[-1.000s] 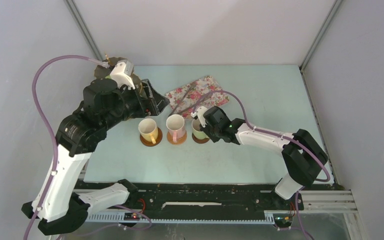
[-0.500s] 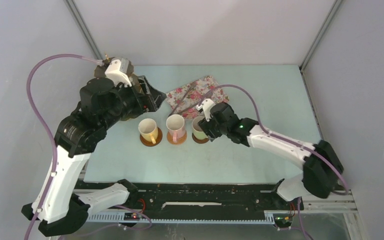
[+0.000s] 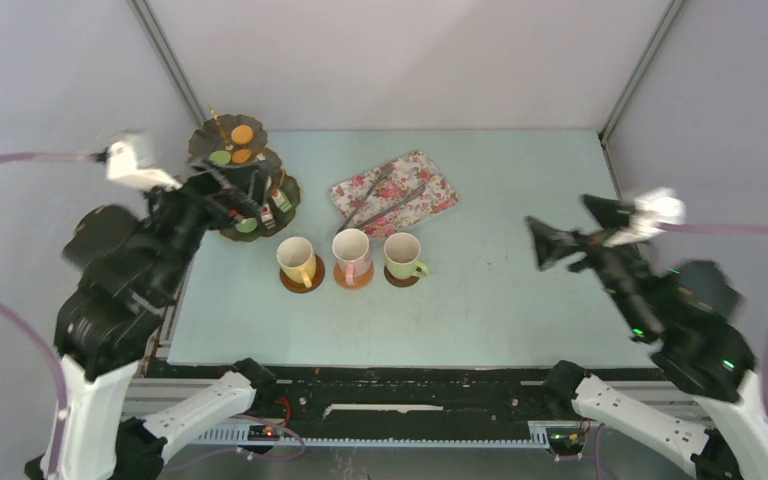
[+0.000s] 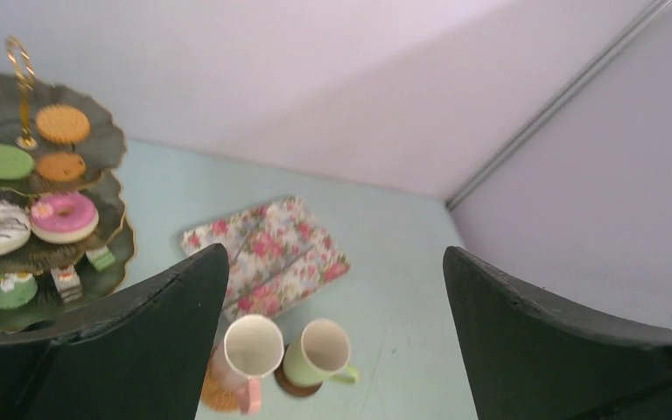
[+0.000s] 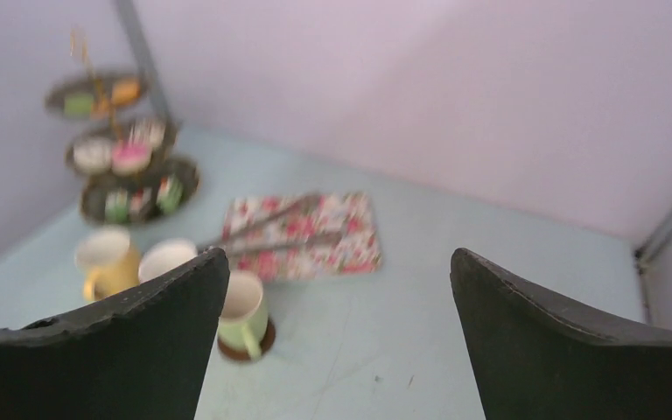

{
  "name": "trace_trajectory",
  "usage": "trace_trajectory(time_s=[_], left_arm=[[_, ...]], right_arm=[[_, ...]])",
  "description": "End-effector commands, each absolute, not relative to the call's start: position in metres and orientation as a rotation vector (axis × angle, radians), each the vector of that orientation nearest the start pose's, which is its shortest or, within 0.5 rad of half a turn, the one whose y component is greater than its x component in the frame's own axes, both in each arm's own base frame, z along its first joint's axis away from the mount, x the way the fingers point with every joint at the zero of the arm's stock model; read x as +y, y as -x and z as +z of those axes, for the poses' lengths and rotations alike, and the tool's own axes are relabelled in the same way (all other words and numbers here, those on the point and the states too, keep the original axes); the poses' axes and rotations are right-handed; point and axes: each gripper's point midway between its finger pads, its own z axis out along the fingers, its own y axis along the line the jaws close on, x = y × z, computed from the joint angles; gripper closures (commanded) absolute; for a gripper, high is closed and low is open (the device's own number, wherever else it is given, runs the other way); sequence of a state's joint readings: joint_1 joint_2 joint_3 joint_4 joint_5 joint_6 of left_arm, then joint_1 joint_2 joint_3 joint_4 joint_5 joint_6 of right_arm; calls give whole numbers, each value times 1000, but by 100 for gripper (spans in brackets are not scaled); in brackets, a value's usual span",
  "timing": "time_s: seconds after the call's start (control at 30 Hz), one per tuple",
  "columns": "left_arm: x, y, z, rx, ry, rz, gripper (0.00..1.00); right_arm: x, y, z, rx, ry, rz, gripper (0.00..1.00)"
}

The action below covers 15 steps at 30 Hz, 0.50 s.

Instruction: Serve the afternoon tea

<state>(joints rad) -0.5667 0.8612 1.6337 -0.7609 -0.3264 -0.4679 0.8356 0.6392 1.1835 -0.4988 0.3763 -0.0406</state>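
Observation:
The dark three-tier stand (image 3: 206, 141) (image 4: 96, 164) stands at the back left, holding toy cakes such as a pink donut (image 4: 63, 216) and a green macaron (image 4: 2, 161). The yellow mug (image 3: 297, 259), pink mug (image 3: 351, 252) and green mug (image 3: 401, 254) stand in a row, each on a brown coaster (image 3: 303, 285). My left gripper (image 3: 245, 190) (image 4: 334, 252) hangs open and empty, high beside the stand. High over the table's right side, my right gripper (image 3: 572, 230) (image 5: 339, 254) is open and empty too, well apart from the green mug (image 5: 243, 315).
A flowered tray (image 3: 394, 193) (image 5: 302, 236) lies behind the mugs with metal tongs (image 3: 380, 205) on it. Grey walls close in the table on the left, back and right.
The right gripper opened, let go of the green mug and swung back up to the right. The left arm lifted and drew back from the stand, uncovering it.

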Motion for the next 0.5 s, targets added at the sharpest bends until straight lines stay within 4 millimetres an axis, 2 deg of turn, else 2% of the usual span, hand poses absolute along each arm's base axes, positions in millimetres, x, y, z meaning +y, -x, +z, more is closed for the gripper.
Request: trace_trajectory(time_s=[0.0, 0.1, 0.23, 0.37, 0.47], left_arm=[[-55, -195, 534, 1359, 295, -556, 0], [-48, -188, 543, 1317, 313, -565, 0], [-42, -190, 542, 1336, 318, -511, 0], [-41, -191, 545, 1354, 324, -499, 0], [-45, -188, 550, 1347, 302, -525, 0]], right_arm=[[62, -184, 450, 1468, 138, 268, 0], [33, -171, 475, 1443, 12, 270, 0], [4, -165, 489, 1428, -97, 215, 0], [-10, -156, 496, 1402, -151, 233, 0], [-16, -153, 494, 1412, -198, 240, 0]])
